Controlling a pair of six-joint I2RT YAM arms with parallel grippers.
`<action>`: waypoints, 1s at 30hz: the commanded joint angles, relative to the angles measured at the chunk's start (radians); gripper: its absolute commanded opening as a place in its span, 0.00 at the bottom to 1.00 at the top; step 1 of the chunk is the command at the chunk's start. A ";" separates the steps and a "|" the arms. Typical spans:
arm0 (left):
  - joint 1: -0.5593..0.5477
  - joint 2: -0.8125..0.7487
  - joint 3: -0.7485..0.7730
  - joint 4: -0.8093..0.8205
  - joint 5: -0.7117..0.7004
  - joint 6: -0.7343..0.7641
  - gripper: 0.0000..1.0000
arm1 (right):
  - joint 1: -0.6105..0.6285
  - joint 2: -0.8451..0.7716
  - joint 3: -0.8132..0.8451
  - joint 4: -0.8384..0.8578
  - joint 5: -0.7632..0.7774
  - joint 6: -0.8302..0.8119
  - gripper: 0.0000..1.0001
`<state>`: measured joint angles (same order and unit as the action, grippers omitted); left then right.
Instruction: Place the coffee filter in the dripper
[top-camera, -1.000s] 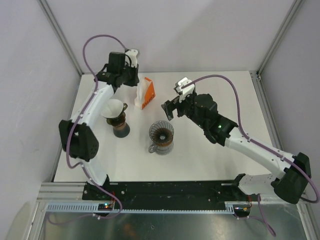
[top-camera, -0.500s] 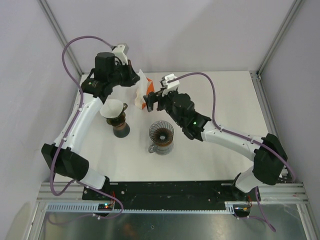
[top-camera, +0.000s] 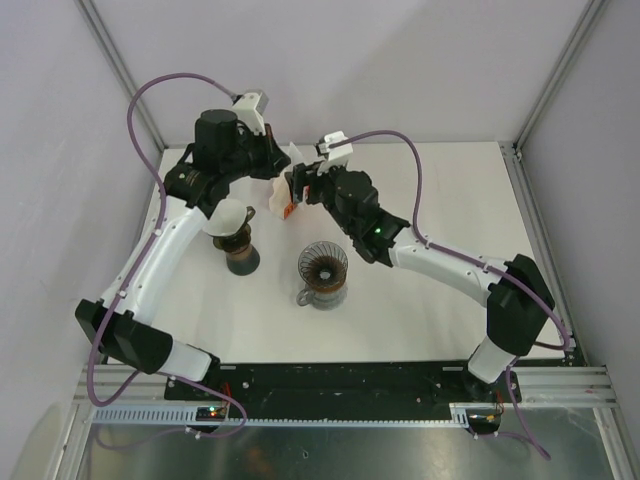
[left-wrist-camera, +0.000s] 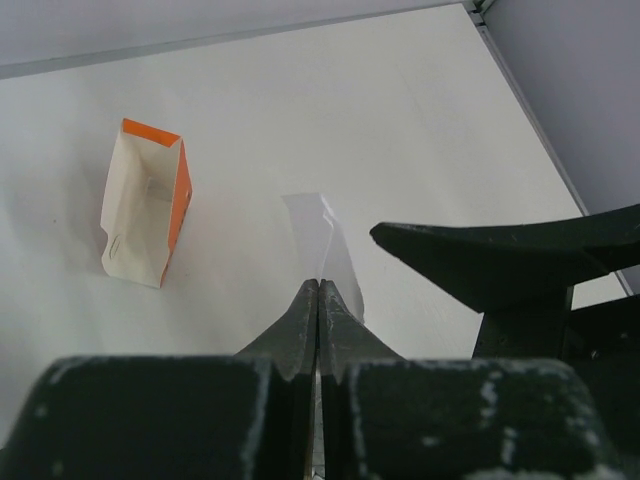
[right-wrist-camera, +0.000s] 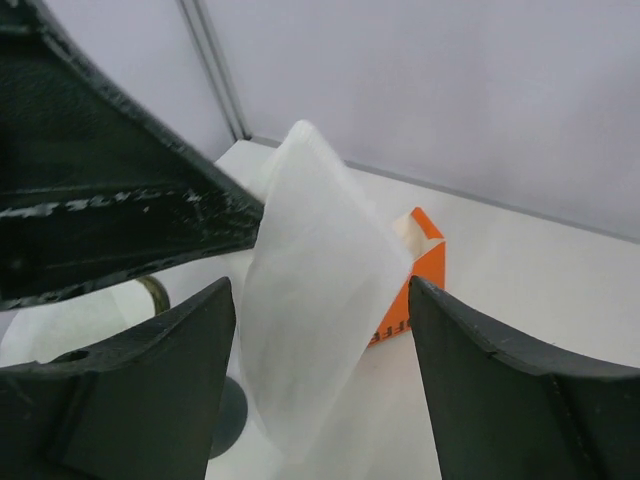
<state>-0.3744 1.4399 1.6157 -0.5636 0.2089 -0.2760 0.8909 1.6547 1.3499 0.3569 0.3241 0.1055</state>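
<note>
- Table (top-camera: 440, 200): the two arms meet above its far left part, and everything I need is there or near the middle.
- Dripper (top-camera: 323, 266): the empty glass one stands near the table's middle, toward the near edge from both wrists. A second cone (top-camera: 230, 218), already lined in white, stands nearer the left edge.
- Orange box (left-wrist-camera: 148, 205): it lies open by the far edge, largely covered by the wrists in the overhead view.
- Coffee filter (right-wrist-camera: 310, 230): it is held in the air and pinched at one end by the closed left jaws. Its long axis tilts up between the right jaws, which stand open to either side and are not pinching it.
- Hard to tell: the filter's lower edge is cut off, and I can't see whether it is folded flat.
</note>
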 joint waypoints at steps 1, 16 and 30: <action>-0.008 -0.030 -0.010 0.016 -0.030 0.030 0.00 | -0.012 0.004 0.055 0.016 -0.001 0.007 0.72; -0.011 -0.024 -0.004 0.016 -0.040 0.054 0.00 | 0.009 -0.075 0.035 -0.011 -0.070 -0.033 0.73; -0.016 -0.025 -0.006 0.017 -0.031 0.061 0.00 | -0.006 -0.043 0.023 0.039 -0.037 -0.013 0.58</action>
<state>-0.3805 1.4399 1.6154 -0.5636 0.1757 -0.2344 0.8925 1.6119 1.3598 0.3302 0.2581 0.0788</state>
